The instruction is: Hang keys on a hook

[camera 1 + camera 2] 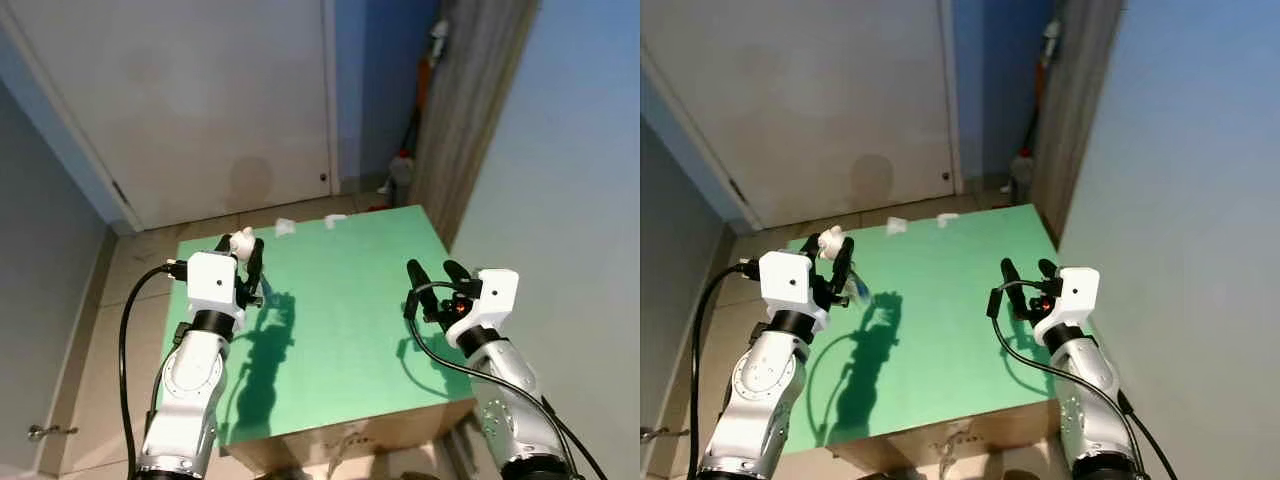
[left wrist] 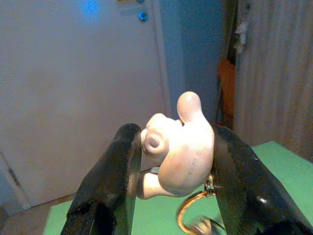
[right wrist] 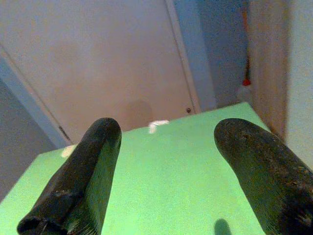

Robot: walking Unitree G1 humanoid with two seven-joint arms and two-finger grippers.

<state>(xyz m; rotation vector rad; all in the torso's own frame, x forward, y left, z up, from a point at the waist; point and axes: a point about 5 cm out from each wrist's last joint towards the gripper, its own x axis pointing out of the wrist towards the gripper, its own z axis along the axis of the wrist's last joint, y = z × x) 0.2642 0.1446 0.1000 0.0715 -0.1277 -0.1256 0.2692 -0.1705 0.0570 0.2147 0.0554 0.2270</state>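
Note:
My left gripper [image 1: 246,245] is raised over the left side of the green table top [image 1: 340,320] and is shut on a pale pink figure-shaped key fob [image 2: 178,147]. A brass key ring [image 2: 188,218] with keys hangs below the fob, blurred. The fob [image 1: 240,241] pokes out above the fingertips. My right gripper [image 1: 430,272] hovers over the right side of the table, open, with nothing between its two fingers [image 3: 88,176].
Two small white pieces [image 1: 285,228] lie at the far edge of the table. Behind it stand a white door [image 1: 200,100] and a wooden panel [image 1: 470,110] with cleaning items at its foot. A pale wall [image 1: 570,180] runs close on the right.

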